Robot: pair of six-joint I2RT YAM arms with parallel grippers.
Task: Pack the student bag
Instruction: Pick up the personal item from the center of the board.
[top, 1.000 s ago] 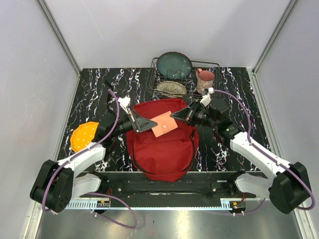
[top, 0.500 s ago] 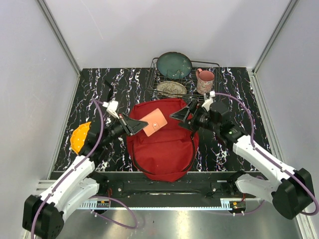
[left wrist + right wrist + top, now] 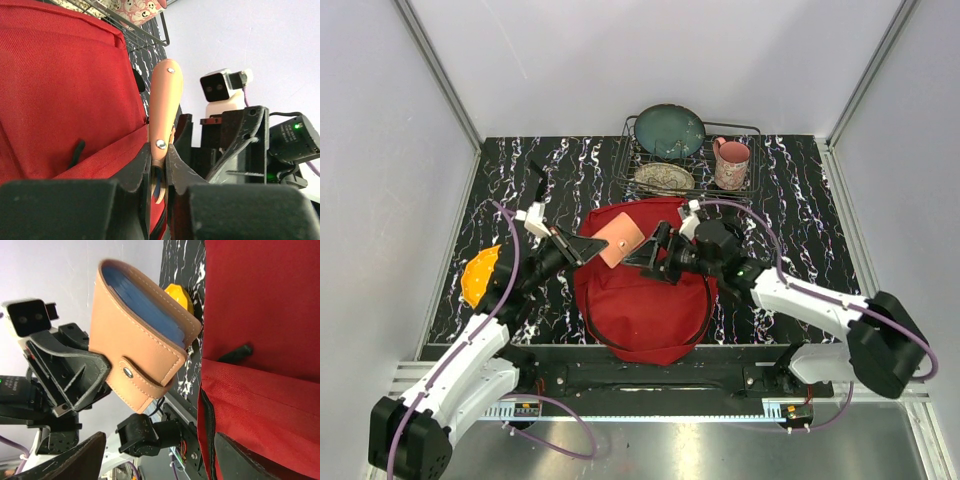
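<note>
Hovering above student bag (image 3: 645, 300): tan wallet (image 3: 618, 238)

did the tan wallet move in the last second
Yes. The wallet shifted left, from above the middle of the student bag toward its far left rim.

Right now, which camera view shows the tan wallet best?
The right wrist view: the wallet looms large, showing its face, snap strap and blue inside. The left wrist view shows it edge-on in the left hand; the top view shows it small.
</note>
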